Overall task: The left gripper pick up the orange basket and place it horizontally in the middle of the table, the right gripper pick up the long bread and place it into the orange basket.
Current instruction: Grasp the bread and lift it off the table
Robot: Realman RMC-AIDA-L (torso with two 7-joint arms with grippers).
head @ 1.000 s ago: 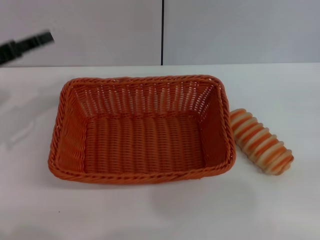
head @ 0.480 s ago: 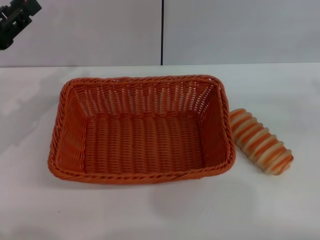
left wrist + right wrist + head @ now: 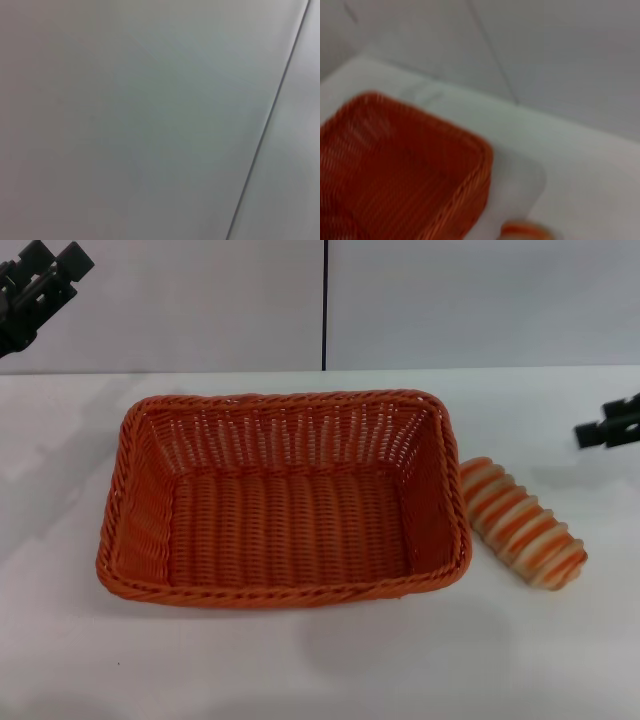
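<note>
The orange basket lies lengthwise across the middle of the white table, empty. It also fills the corner of the right wrist view as the orange basket. The long bread, cream with orange stripes, rests on the table just off the basket's right end, and a sliver of the long bread shows at the edge of the right wrist view. My left gripper hangs open, high at the far left, well clear of the basket. My right gripper pokes in at the right edge, above and beyond the bread.
A grey wall with a dark vertical seam stands behind the table's far edge. The left wrist view shows only that wall and a seam. Bare table surface lies in front of the basket.
My left gripper has risen and drawn back toward the upper left corner. My right gripper has come into view at the right edge. Basket and bread have not moved.
</note>
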